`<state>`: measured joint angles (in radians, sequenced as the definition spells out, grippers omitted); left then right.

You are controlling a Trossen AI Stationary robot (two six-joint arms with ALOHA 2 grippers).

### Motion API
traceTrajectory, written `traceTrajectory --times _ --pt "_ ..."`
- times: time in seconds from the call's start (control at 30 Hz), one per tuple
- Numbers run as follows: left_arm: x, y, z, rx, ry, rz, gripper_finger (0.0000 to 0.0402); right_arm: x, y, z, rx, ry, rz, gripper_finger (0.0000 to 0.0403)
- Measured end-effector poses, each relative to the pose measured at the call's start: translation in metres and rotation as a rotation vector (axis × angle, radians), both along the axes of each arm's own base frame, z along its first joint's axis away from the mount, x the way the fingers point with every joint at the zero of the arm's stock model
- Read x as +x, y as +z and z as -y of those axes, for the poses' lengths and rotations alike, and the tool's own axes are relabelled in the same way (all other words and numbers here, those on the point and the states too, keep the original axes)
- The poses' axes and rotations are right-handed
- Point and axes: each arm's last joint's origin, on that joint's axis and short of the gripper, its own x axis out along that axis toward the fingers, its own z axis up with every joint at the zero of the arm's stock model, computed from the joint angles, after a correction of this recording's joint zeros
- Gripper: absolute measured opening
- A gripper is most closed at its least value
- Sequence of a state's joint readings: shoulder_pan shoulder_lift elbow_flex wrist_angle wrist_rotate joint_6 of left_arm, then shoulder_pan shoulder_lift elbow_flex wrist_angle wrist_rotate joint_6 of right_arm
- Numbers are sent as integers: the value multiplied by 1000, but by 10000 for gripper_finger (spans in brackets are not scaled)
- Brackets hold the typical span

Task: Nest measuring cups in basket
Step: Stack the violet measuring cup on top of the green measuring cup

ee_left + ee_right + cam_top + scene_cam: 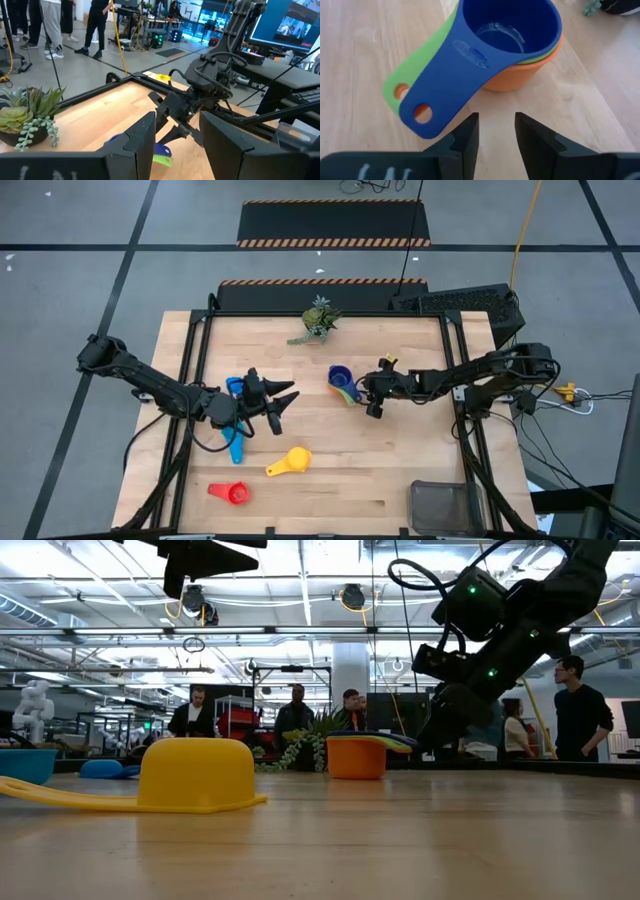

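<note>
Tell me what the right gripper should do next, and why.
Probably ease forward and close on the dark blue cup's handle: the right gripper hovers open just short of it, with the stack nowhere near the basket.

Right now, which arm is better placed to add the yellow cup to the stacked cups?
Probably the left. Its open left gripper hovers high above the table, short of the yellow cup. The right gripper, also open, sits beside the stack of nested cups, farther from the yellow one.
</note>
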<state>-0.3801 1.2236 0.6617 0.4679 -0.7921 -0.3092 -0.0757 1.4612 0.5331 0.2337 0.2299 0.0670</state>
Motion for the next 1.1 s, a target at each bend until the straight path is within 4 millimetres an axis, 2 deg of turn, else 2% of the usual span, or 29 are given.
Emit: traceTrajectory --times 0.27,0.5,0.63,0.8,0.93,1.1 --pt "0 0 0 2 0 -3 154 1 0 -1 49 20 14 107" --pt "0 0 0 -4 2 1 154 -6 1 -5 182 -106 1 113" --pt "0 0 0 13 1 -4 154 -17 6 -8 281 -214 -58 147" --pt "2 -1 -5 38 19 -22 154 -16 33 -18 385 -260 -30 210" --pt "3 3 -11 104 35 -19 154 -7 56 -26 376 -328 -22 259" --pt "6 10 -20 148 41 19 154 15 72 -34 367 -366 19 298"
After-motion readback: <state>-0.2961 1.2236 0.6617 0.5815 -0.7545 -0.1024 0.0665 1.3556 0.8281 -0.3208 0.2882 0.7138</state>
